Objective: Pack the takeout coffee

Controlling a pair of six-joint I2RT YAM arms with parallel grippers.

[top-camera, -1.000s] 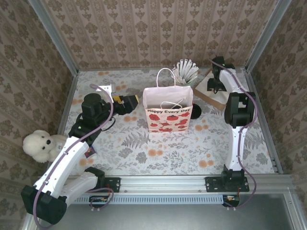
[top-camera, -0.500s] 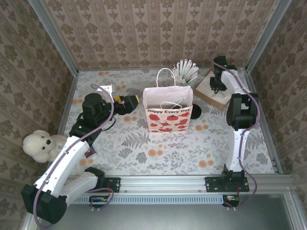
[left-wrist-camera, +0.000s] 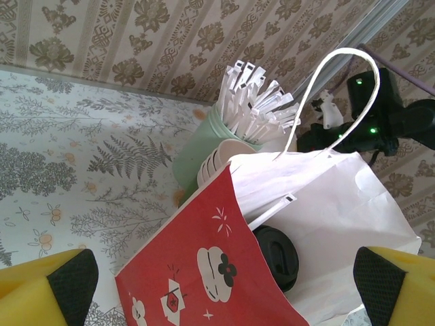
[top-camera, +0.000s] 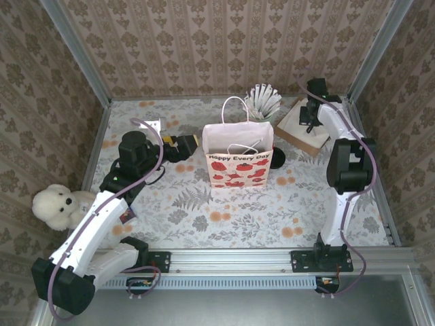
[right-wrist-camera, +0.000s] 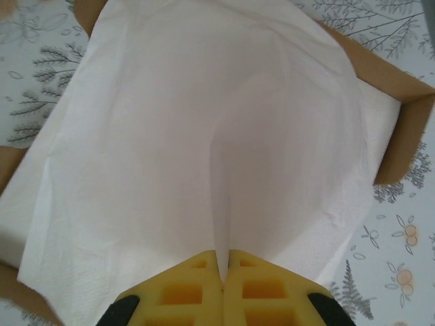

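Left fingers [top-camera: 185, 141] are seen from the top external camera spread wide and empty. They are held above the surface [top-camera: 204, 210] just left of the red-and-white paper bag [top-camera: 239, 168] and aimed at its open top. The bag is stood upright near the middle of the surface with one white handle raised. A green holder of white-wrapped sticks [top-camera: 263, 102] is placed behind it. At the far right a brown cardboard tray [top-camera: 302, 141] of white napkins [top-camera: 298, 122] is set, and the right arm [top-camera: 348, 163] is bent over it with its wrist rising above them. A white plush toy [top-camera: 58, 206] is lodged at the left edge.

From the left wrist, the left fingers are seen at the lower corners, far apart, with nothing gripped. The takeout coffee [left-wrist-camera: 275, 257] is found inside the bag. Its round black lid is shown behind the red front panel, against the white inner paper, and the cup body is hidden. A stack of lidless cups [left-wrist-camera: 214, 163] is tucked beside the green holder, behind the bag.

From the right wrist, the right fingers [right-wrist-camera: 194, 288] are pressed together. A raised fold of the top napkin [right-wrist-camera: 204, 122] is pinched between them and drawn into a crease above the tray.
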